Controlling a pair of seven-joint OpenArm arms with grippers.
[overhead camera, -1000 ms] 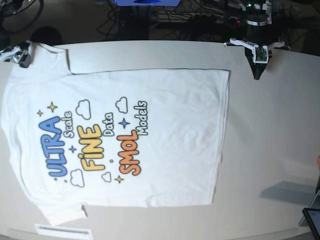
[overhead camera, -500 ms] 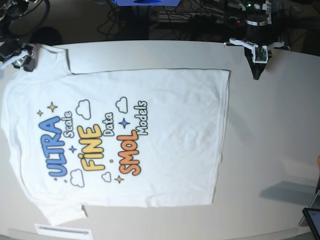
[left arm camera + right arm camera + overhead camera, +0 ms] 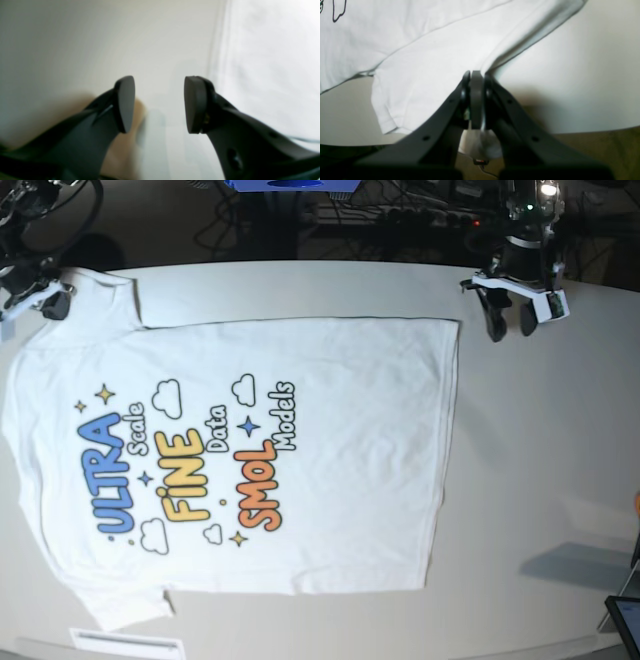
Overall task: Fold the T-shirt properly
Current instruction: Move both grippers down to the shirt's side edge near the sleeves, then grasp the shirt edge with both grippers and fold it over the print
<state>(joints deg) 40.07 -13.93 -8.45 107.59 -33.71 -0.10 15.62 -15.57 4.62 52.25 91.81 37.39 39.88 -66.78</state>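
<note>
The white T-shirt [image 3: 300, 450] lies flat on the table, print up, with blue, yellow and orange lettering. My right gripper [image 3: 50, 302] at the far left corner is shut on the edge of the upper sleeve [image 3: 95, 295]. In the right wrist view the gripper [image 3: 476, 76] pinches the sleeve cloth [image 3: 432, 75] at the table edge. My left gripper [image 3: 510, 330] is open and empty just right of the shirt's hem corner [image 3: 455, 325]. In the left wrist view this gripper [image 3: 158, 105] hovers over bare table with the shirt hem [image 3: 270, 62] to its right.
The white table [image 3: 540, 460] extends right of the shirt. A white label strip [image 3: 125, 643] lies at the front left edge. A dark screen [image 3: 625, 620] sits at the front right corner. Cables and equipment [image 3: 400, 215] lie behind the table's far edge.
My left gripper has gone from shut to open and turned, staying near the hem corner. My right gripper has shifted slightly and gone from open to shut on the sleeve.
</note>
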